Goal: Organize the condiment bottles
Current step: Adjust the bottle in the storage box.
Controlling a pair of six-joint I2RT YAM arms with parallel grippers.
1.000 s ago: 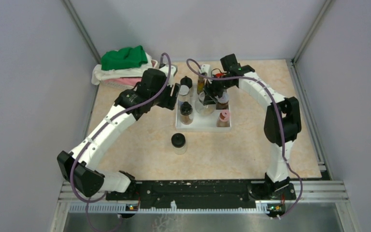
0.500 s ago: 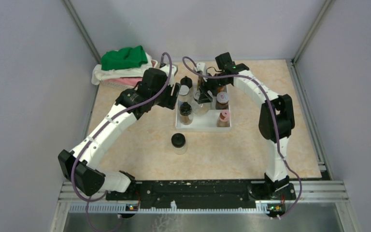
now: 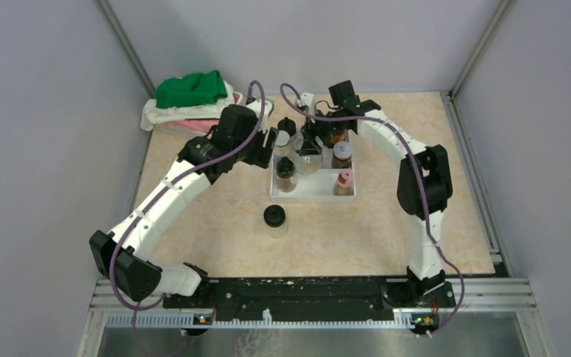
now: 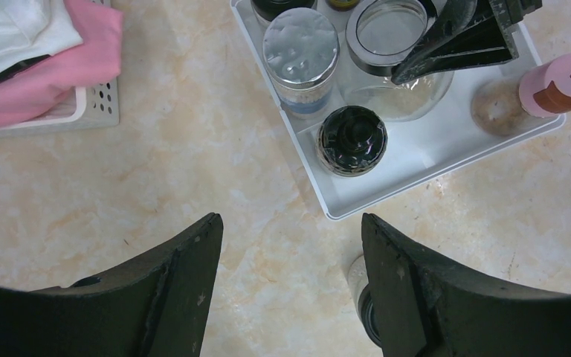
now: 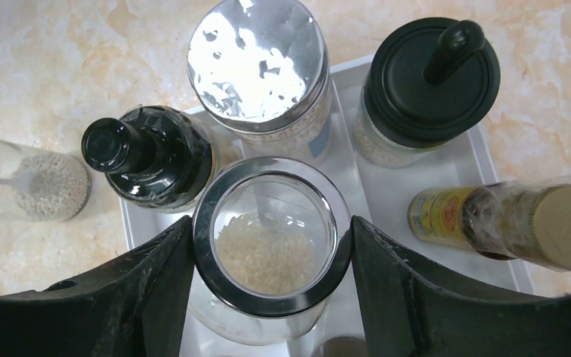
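My right gripper (image 5: 271,224) is shut on a clear glass jar (image 5: 271,256) of pale grains, by its metal-rimmed lid, over the middle of the white tray (image 5: 491,169). Around it in the tray stand a silver-capped jar (image 5: 256,59), a black nozzle-capped bottle (image 5: 149,152), a black-lidded jar (image 5: 431,71) and a slim amber bottle (image 5: 491,216). A pink-capped bottle (image 4: 557,82) stands at the tray's front right. Another black-capped jar (image 3: 274,217) stands on the table in front of the tray. My left gripper (image 4: 290,223) hangs open over bare table left of the tray.
A white basket (image 3: 165,123) holding green, white and pink cloths sits at the back left, close to my left arm. Grey walls close in the table on three sides. The black-capped jar on the table lies partly under my left gripper's right finger (image 4: 416,297).
My right gripper has carried the grain jar a little left and toward the back, above the tray. The left arm has stayed still.
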